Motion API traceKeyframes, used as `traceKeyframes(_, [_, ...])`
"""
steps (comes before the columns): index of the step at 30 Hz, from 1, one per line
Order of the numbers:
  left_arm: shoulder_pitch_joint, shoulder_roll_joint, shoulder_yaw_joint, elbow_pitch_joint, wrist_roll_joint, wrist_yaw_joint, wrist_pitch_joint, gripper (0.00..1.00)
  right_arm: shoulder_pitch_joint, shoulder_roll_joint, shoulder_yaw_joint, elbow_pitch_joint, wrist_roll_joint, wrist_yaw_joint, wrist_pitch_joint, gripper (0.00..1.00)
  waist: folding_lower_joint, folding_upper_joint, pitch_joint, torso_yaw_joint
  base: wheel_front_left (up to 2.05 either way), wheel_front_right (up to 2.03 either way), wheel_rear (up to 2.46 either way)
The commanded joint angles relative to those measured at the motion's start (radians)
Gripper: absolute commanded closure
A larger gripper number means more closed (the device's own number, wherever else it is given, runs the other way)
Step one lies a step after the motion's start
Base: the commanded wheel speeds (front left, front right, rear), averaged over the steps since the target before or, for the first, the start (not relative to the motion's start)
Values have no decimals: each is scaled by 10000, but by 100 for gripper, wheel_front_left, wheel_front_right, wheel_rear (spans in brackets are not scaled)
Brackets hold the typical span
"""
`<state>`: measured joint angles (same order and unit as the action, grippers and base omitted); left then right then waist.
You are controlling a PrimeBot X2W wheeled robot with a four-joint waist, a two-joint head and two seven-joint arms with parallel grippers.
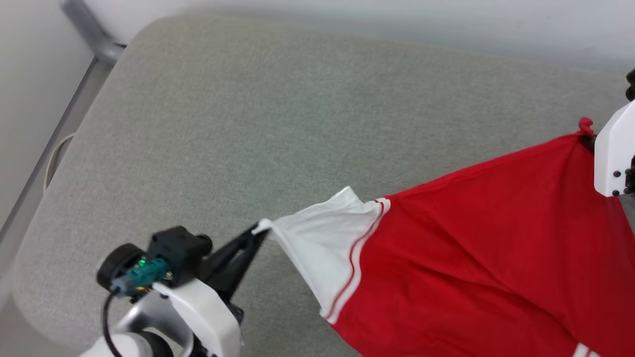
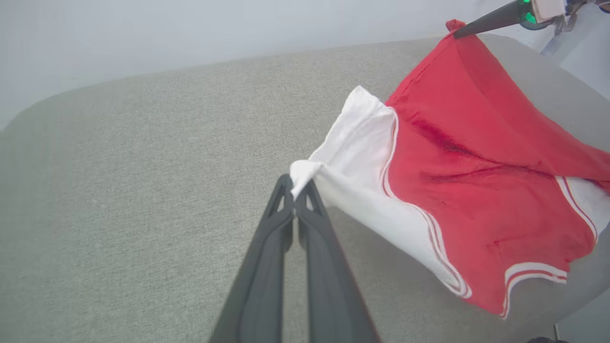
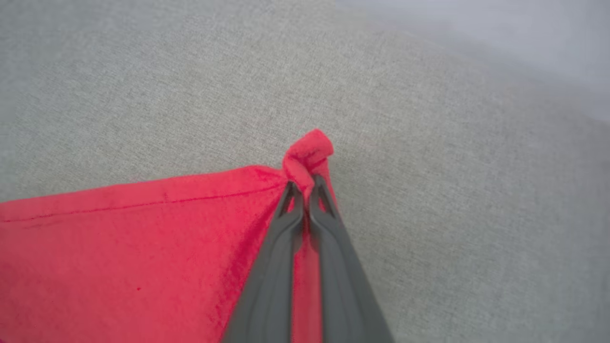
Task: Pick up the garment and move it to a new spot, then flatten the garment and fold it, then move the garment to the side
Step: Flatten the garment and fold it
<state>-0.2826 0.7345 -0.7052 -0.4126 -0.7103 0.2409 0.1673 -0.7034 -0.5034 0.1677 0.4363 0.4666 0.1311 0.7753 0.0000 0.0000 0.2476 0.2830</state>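
The garment (image 1: 471,248) is a red shirt with white sleeves and red-and-white striped trim, stretched above the grey cushioned surface (image 1: 278,114) at the right of the head view. My left gripper (image 1: 260,232) is shut on the tip of a white sleeve (image 1: 322,238). In the left wrist view the left gripper (image 2: 296,183) pinches that sleeve (image 2: 352,157). My right gripper (image 3: 303,186) is shut on a bunched red corner (image 3: 310,155) of the garment (image 3: 119,257). That corner (image 1: 586,125) pokes up at the right edge of the head view, beside the white right arm housing (image 1: 615,153).
A grey metal rail (image 1: 84,29) runs along the cushion's left side, with pale floor (image 1: 25,99) beyond it. The cushion's edge curves around at lower left (image 1: 30,297). A pale wall (image 2: 190,33) lies behind the surface.
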Motion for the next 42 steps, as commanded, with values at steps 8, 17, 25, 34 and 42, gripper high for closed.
traceKeyframes(8, [-208,515,829,-226,-322,250,-246,100,-27,-247,261,-583,756,-8,-828,100,0,0,-1176,-1162,0,0,0])
traceKeyframes(17, [-1125,701,1921,-355,-578,440,-416,100,92,-346,53,-2047,1122,-8,-1389,100,0,0,-1853,-2076,0,0,0])
traceKeyframes(25, [-2189,928,2835,-537,-724,493,-429,100,154,-199,-596,-3734,1227,-8,-1484,100,0,0,-2012,-2640,0,0,0])
traceKeyframes(34, [-4018,1065,3255,-435,-61,287,-548,100,-38,122,-1213,-5074,856,-8,-1318,100,0,0,-1920,-3011,0,0,0])
traceKeyframes(42, [-5719,1197,3454,-121,571,48,-476,100,-411,527,-1855,-5904,592,-9,-1246,100,0,0,-1381,-3168,0,0,0])
